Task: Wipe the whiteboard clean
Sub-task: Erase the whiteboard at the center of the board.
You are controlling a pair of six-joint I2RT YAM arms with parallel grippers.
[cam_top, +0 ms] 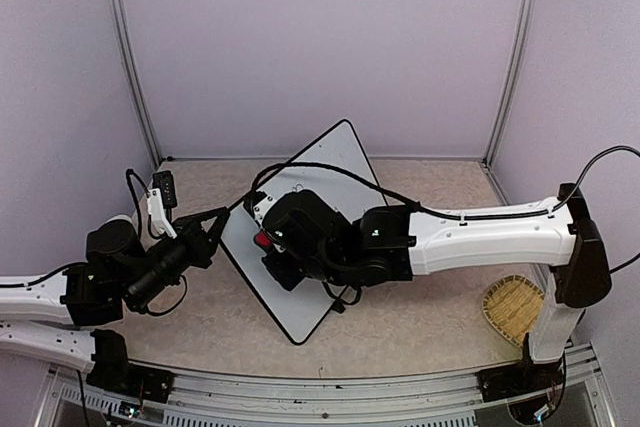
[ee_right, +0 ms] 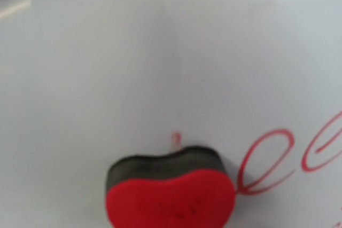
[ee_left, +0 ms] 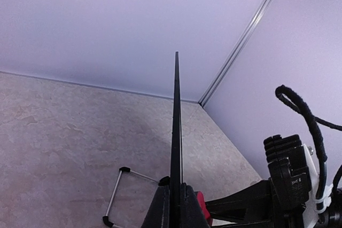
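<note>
My left hand (cam_top: 214,228) is clenched on the thin black edge of the whiteboard (cam_top: 333,155). In its wrist view the two fingers (ee_left: 161,210) press the frame from both sides, and the whiteboard (ee_left: 176,132) goes up from them as one dark line, seen edge-on. A little to the left of this hand, a thin wire leg (ee_left: 118,191) with black ends lies on the beige surface (ee_left: 64,132).

My right hand (cam_top: 268,247) is on the other side of the board from my left hand, over the white face, and it grasps an eraser (cam_top: 263,241). In its wrist view the eraser (ee_right: 171,196) has a red back and a black felt layer, and the felt is turned toward the whiteboard (ee_right: 107,52). I cannot tell if the felt touches the board. Just to the right of the eraser there is red handwriting (ee_right: 267,163), some round loops, and one small red mark just above the felt.

The board stands on the surface (cam_top: 420,319) between my two arms, with one corner pointing away from me. Well apart from my right hand, near the base of that arm, lies a small woven basket (cam_top: 513,309).
</note>
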